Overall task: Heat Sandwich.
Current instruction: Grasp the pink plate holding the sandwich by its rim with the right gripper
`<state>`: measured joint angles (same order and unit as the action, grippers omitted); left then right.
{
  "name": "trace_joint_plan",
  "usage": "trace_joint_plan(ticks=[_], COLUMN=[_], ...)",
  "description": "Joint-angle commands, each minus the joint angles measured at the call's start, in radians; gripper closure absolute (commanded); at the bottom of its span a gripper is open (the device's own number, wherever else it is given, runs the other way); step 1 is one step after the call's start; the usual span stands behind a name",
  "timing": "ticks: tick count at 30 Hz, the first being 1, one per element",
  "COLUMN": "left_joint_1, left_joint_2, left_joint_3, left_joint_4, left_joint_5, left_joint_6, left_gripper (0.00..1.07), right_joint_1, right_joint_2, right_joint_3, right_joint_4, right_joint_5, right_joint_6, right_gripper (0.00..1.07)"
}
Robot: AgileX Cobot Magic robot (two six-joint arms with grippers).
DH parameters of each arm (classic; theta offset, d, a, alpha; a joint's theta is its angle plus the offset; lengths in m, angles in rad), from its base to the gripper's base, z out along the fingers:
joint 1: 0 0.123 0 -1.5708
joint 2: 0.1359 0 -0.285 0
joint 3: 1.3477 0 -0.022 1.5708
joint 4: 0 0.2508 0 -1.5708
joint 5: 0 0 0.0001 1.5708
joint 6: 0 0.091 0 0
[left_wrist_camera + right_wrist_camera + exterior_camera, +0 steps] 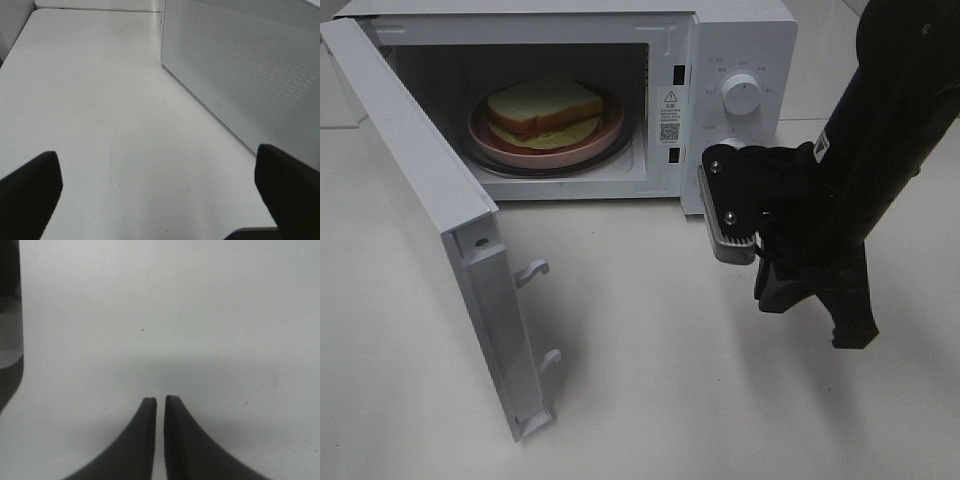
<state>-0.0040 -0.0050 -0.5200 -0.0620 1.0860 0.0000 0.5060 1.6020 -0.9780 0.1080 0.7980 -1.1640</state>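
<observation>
The sandwich [545, 105], pale bread with yellow and reddish layers, lies on a round pink plate [610, 130] inside the open white microwave [740, 40]. My right gripper [840, 330] hangs over the table in front of the microwave's control panel, to the right of the cavity. Its fingers are nearly together and hold nothing, as the right wrist view shows [160, 402]. My left gripper [160, 200] is open and empty over bare table, beside the outer face of the microwave door [250, 65]. It is out of the exterior view.
The microwave door [430, 200] stands wide open, swung out to the left towards the table's front, with two latch hooks [535, 270] on its edge. A round knob [740, 95] sits on the control panel. The white table [640, 400] spreads in front.
</observation>
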Motion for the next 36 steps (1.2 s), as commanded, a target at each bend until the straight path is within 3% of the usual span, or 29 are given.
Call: trace_joint_plan(ticks=[1, 7, 11, 12, 13, 16, 17, 18, 20, 27, 30, 36], left_joint_1=[0.006, 0.006, 0.006, 0.006, 0.006, 0.006, 0.006, 0.006, 0.006, 0.006, 0.006, 0.006], left_joint_2=[-0.005, -0.005, -0.005, -0.005, -0.005, -0.005, -0.005, -0.005, -0.005, -0.005, -0.005, -0.005], left_joint_3=[0.004, 0.004, 0.004, 0.004, 0.004, 0.004, 0.004, 0.004, 0.004, 0.004, 0.004, 0.004], left_joint_4=[0.001, 0.001, 0.001, 0.001, 0.001, 0.001, 0.001, 0.001, 0.001, 0.001, 0.001, 0.001], left_joint_5=[-0.012, -0.012, -0.012, -0.012, -0.012, -0.012, -0.012, -0.012, -0.012, -0.012, -0.012, -0.012], left_joint_6=[0.000, 0.000, 0.000, 0.000, 0.000, 0.000, 0.000, 0.000, 0.000, 0.000, 0.000, 0.000], left_gripper=[0.09, 0.09, 0.09, 0.09, 0.09, 0.09, 0.09, 0.09, 0.09, 0.09, 0.09, 0.09], right_joint_1=[-0.003, -0.003, -0.003, -0.003, -0.003, -0.003, -0.003, -0.003, -0.003, 0.001, 0.024, 0.065], right_joint_2=[-0.008, -0.008, -0.008, -0.008, -0.008, -0.008, -0.008, -0.008, -0.008, -0.008, -0.008, -0.005], right_joint_3=[-0.007, -0.007, -0.007, -0.007, -0.007, -0.007, -0.007, -0.007, -0.007, -0.007, -0.008, -0.078], right_joint_4=[-0.026, -0.030, -0.030, -0.030, -0.030, -0.027, -0.027, -0.026, -0.026, -0.039, -0.100, -0.155], right_joint_5=[0.006, 0.001, -0.044, -0.044, -0.053, -0.064, -0.064, -0.076, -0.086, -0.104, -0.119, -0.141], right_joint_6=[-0.118, -0.231, -0.234, -0.234, -0.234, -0.220, -0.220, -0.176, -0.140, -0.133, -0.132, -0.129], right_gripper=[1.00, 0.93, 0.71, 0.71, 0.56, 0.33, 0.33, 0.21, 0.14, 0.13, 0.14, 0.16])
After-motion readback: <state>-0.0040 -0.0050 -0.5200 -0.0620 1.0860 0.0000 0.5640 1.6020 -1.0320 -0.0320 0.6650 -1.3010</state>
